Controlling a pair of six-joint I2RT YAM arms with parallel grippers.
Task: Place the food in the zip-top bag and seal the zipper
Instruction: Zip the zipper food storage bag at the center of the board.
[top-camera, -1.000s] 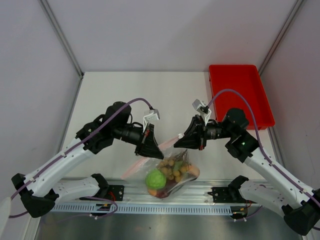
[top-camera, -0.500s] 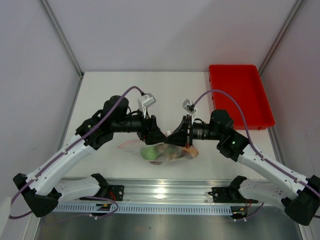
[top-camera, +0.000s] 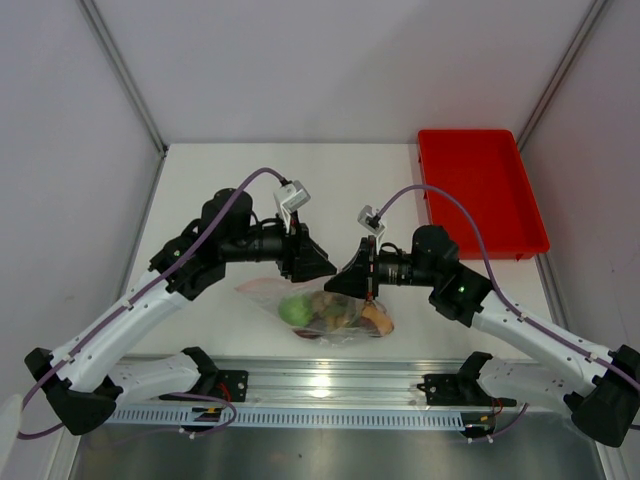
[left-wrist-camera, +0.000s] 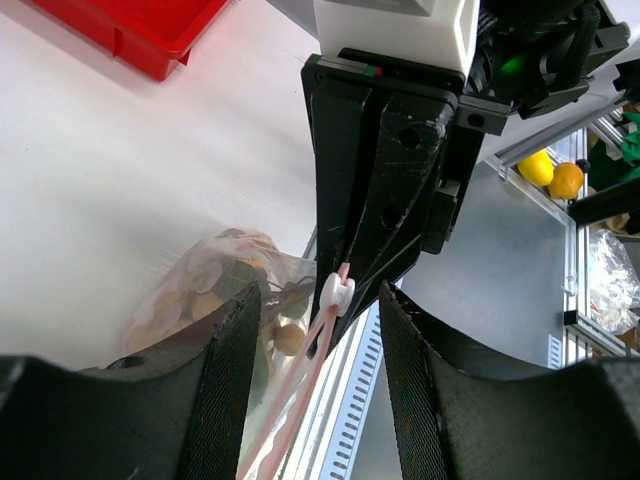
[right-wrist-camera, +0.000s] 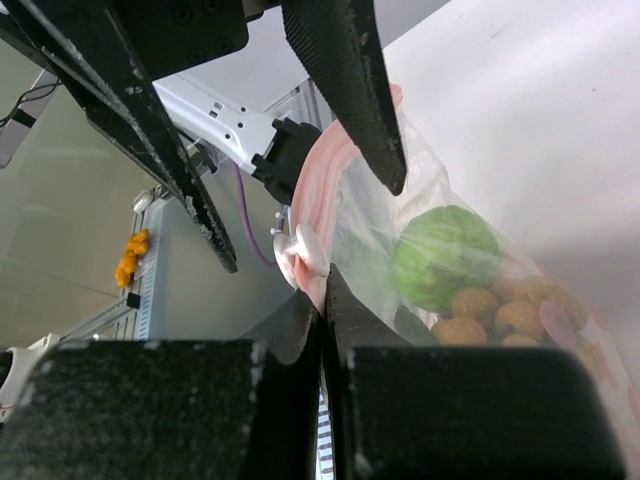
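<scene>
Both arms reach in from the near edge of the counter (top-camera: 350, 190), elbows out, their tips almost meeting above the middle of that edge. The right pincer (top-camera: 337, 284) is pressed flat on the zipper (right-wrist-camera: 316, 175) beside a white slider (left-wrist-camera: 337, 292), while the left pincer (top-camera: 322, 267) stands wide with the strip running between its fingers. The zip-top bag (top-camera: 345, 322) hangs above the counter just beneath them, holding the small green round fruit (top-camera: 293, 308) and the bunch of small tan round fruits (right-wrist-camera: 505, 310).
</scene>
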